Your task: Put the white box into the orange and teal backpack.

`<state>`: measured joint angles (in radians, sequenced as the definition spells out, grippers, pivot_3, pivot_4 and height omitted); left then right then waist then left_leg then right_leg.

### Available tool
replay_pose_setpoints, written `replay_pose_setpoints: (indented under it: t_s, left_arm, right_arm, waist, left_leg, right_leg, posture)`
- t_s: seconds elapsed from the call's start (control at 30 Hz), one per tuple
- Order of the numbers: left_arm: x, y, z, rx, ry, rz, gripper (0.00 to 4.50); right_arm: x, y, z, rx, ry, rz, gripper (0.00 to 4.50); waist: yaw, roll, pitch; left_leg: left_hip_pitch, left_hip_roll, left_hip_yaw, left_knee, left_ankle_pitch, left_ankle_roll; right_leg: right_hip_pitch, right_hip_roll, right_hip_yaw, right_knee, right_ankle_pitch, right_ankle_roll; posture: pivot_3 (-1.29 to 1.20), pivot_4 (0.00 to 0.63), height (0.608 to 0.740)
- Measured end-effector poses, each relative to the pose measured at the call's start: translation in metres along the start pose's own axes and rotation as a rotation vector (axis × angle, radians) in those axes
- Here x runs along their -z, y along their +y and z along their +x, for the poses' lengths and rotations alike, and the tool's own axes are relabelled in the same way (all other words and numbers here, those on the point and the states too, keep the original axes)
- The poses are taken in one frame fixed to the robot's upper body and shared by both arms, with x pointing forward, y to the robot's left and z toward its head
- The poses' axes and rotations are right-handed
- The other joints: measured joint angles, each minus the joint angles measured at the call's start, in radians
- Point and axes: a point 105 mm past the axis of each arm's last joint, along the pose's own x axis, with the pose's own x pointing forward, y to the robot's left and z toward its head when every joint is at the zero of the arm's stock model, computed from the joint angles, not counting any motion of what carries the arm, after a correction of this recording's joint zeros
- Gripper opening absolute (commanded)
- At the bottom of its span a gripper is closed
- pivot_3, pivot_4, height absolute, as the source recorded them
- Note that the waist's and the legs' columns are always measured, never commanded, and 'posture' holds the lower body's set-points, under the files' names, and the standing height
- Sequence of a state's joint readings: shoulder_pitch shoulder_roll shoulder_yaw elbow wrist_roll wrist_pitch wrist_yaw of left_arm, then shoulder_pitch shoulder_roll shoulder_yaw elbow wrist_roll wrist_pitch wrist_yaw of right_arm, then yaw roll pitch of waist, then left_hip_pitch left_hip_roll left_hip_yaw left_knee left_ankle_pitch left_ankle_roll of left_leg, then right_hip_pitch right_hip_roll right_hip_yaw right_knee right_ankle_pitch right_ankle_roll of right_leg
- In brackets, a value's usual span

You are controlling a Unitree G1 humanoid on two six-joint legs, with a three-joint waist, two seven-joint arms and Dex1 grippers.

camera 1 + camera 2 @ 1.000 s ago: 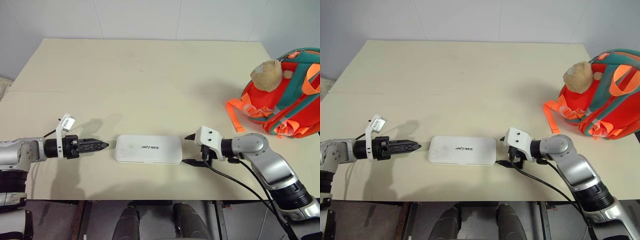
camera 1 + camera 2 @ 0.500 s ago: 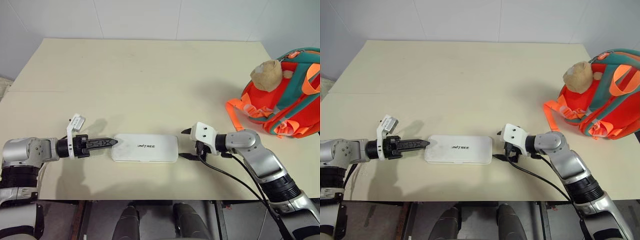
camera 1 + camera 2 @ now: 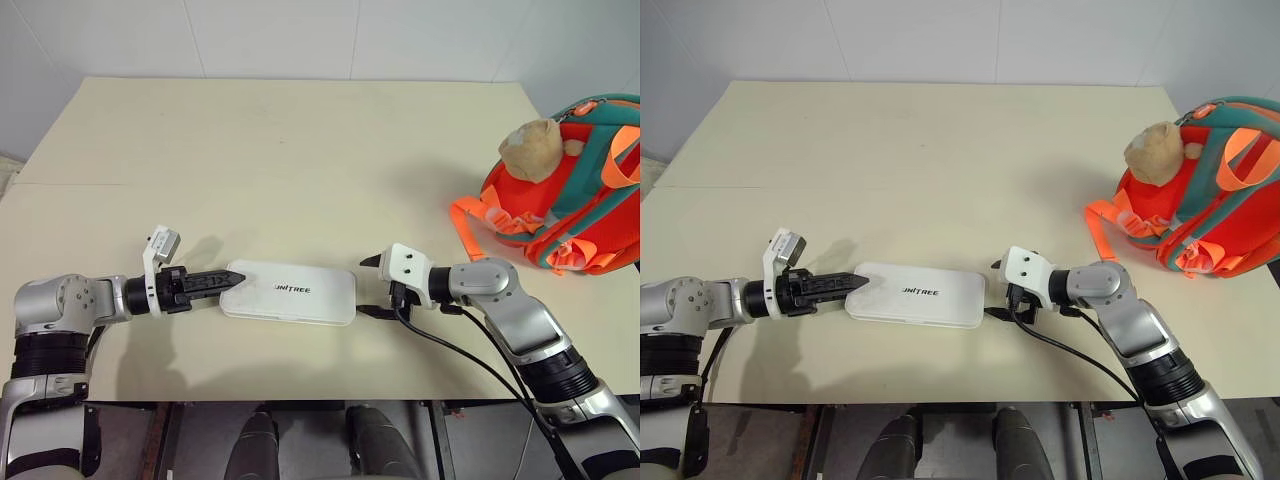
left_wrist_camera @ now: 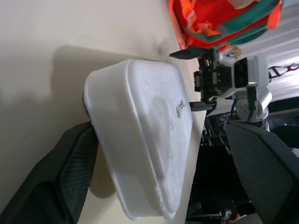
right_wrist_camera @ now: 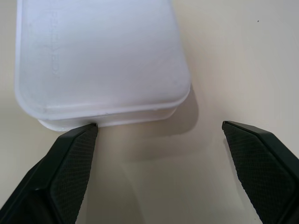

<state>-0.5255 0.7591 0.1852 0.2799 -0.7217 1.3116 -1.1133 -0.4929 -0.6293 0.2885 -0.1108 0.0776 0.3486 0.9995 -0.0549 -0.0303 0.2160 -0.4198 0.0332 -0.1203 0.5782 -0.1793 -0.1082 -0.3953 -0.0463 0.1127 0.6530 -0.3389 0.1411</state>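
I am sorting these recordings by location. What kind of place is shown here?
Probably an indoor lab or test room, not a home. A plain beige table stands against bare white walls, and only the task items lie on it: a white box lettered UNITREE and an orange and teal backpack.

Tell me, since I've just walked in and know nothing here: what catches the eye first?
The bright orange and teal backpack at the table's far right edge, with a tan plush bear on top. Then the flat white box near the front edge, flanked end to end by the left gripper and right gripper, both open.
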Motion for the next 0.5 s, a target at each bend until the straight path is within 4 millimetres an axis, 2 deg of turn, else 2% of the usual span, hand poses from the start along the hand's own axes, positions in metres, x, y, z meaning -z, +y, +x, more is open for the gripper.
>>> replay_pose_setpoints:
  t_s: [0.13,0.37,0.4,0.5]
  left_arm:
    - [0.0016,-0.0021,0.0006,0.02,0.001,-0.016,3.59]
    - [0.004,-0.0053,0.002,0.049,0.011,-0.045,1.45]
    - [0.0036,-0.0066,0.0023,0.059,0.009,-0.044,1.31]
    - [0.0035,-0.0068,0.0024,0.061,0.009,-0.045,1.31]
  right_arm:
    - [0.0,0.0001,0.0,-0.001,0.0,0.0,4.5]
    - [-0.0007,-0.0011,-0.002,0.0,-0.005,-0.001,4.5]
    - [-0.0009,-0.0018,-0.0027,0.003,-0.005,-0.002,4.5]
    - [-0.0009,-0.0019,-0.0028,0.003,-0.005,-0.002,4.5]
  waist:
    - [0.0,0.0,0.0]
    - [0.0,0.0,0.0]
    - [0.0,0.0,0.0]
    - [0.0,0.0,0.0]
  left_leg:
    - [0.0,0.0,0.0,0.0,0.0,0.0]
    - [0.0,0.0,0.0,0.0,0.0,0.0]
    - [0.0,0.0,0.0,0.0,0.0,0.0]
    - [0.001,0.0,0.0,0.001,0.0,0.0]
  right_leg:
    - [0.0,0.0,0.0,0.0,0.0,0.0]
    - [0.0,0.0,0.0,0.0,0.0,0.0]
    - [0.001,0.0,0.0,0.0,0.0,0.0]
    - [0.001,0.0,0.0,0.0,0.0,0.0]
  posture:
    - [0.0,0.15,0.74]
    - [0.0,0.15,0.74]
    - [0.0,0.15,0.74]
    - [0.0,0.15,0.74]
